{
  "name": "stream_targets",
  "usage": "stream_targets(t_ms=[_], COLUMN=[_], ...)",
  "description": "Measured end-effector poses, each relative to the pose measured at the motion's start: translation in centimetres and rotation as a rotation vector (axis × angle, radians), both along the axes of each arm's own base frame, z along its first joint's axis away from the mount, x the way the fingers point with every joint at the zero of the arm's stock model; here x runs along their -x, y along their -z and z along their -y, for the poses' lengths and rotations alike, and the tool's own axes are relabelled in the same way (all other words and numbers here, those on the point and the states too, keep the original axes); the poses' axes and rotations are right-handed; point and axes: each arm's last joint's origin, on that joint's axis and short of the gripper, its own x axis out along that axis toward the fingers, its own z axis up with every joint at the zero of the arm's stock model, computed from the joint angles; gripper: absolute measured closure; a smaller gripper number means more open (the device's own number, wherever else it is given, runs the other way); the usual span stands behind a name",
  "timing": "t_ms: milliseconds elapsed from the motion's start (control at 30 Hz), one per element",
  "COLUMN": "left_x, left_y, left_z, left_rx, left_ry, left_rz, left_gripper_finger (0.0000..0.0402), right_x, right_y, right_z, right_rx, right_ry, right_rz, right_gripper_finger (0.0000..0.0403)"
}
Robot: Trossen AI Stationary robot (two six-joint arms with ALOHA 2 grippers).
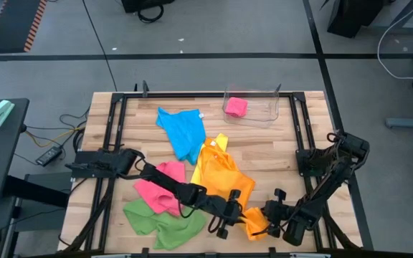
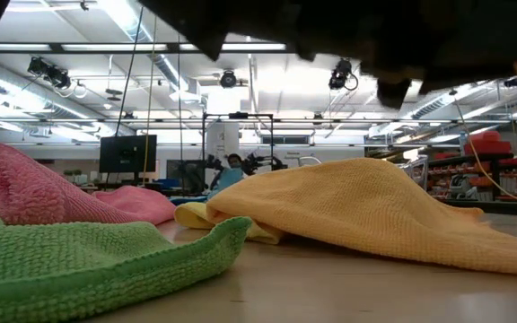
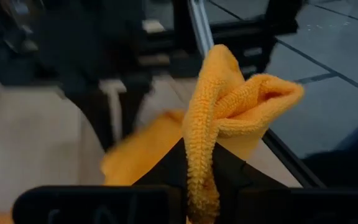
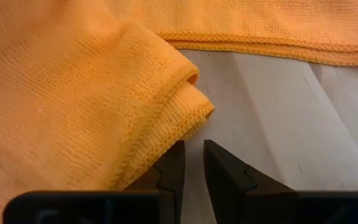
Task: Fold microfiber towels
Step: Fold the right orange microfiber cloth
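Near edge of the counter point(image 1: 278, 140), lower centre of the high view: my left end effector point(image 1: 229, 215) sits at the orange towel's point(image 1: 224, 179) near end. In the left wrist view its fingers point(image 3: 229, 171) are pinched on a bunched orange fold point(image 3: 229, 106), lifted clear of the wood.

Just right of it, lower right of the high view, my right end effector point(image 1: 272, 215) hovers at the same towel's near corner. The right wrist view shows its fingers point(image 4: 225, 171) set narrow, a thin gap between them, nothing gripped; the folded orange corner point(image 4: 185, 106) lies just ahead of the tips, on the bare wood.

Lower left of the high view: green towel point(image 1: 156, 222), rumpled, touching the pink towel point(image 1: 160, 190) just beyond it. Both fill the left side of the low view, green point(image 2: 79, 265) in front, pink point(image 2: 34, 193) behind.

Centre: the orange towel spreads up toward the middle, with a yellow towel point(image 1: 219, 142) showing at its far edge.

Beyond that, upper centre: blue towel point(image 1: 183, 130), loosely spread.

Far edge, upper right of centre: clear plastic bin point(image 1: 264, 109) with a small pink cloth point(image 1: 236, 107) inside.
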Motion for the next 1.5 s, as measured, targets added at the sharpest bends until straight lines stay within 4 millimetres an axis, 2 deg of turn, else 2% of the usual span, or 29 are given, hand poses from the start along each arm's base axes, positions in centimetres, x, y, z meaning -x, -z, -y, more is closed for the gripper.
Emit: stream_targets(t_ms=[133, 400, 600, 800, 933, 1267, 1367, 1500], left_x=[-0.8, -3.1, -4.3, -4.4, -4.4, -4.6, -4.4, -4.2], left_y=[-0.3, 3.1, 2.3, 2.4, 2.4, 2.4, 1.5, -0.2], left_z=[0.1, 0.6, -0.3, -0.9, -0.8, -1.3, -0.9, -0.8], left_rx=[-0.066, -0.119, -0.157, -0.167, -0.193, -0.230, -0.245, -0.233], left_ry=[0.010, 0.015, -0.017, -0.030, -0.018, -0.044, -0.030, -0.027], left_rz=[0.046, -0.027, -0.050, -0.071, -0.062, -0.053, -0.038, -0.011], left_gripper_finger=[0.0362, 0.0347, 0.0350, 0.0351, 0.0314, 0.0152, 0.0130, 0.0127], right_x=[0.0, -0.1, -0.1, -0.2, -0.2, -0.5, -0.7, -1.1], right_y=[0.0, -0.1, -0.2, -0.2, -0.2, -0.8, -2.0, -3.7], right_z=[0.0, -0.1, -0.3, -0.4, -0.4, -1.1, -1.9, -2.4], right_rx=[-0.002, -0.002, -0.009, -0.002, -0.003, -0.027, -0.027, 0.015], right_ry=[-0.001, -0.005, -0.013, -0.027, -0.027, -0.039, -0.053, -0.039], right_rz=[-0.003, -0.006, -0.007, -0.009, -0.009, -0.040, -0.101, -0.138], right_gripper_finger=[0.0336, 0.0337, 0.0337, 0.0337, 0.0337, 0.0337, 0.0337, 0.0337])
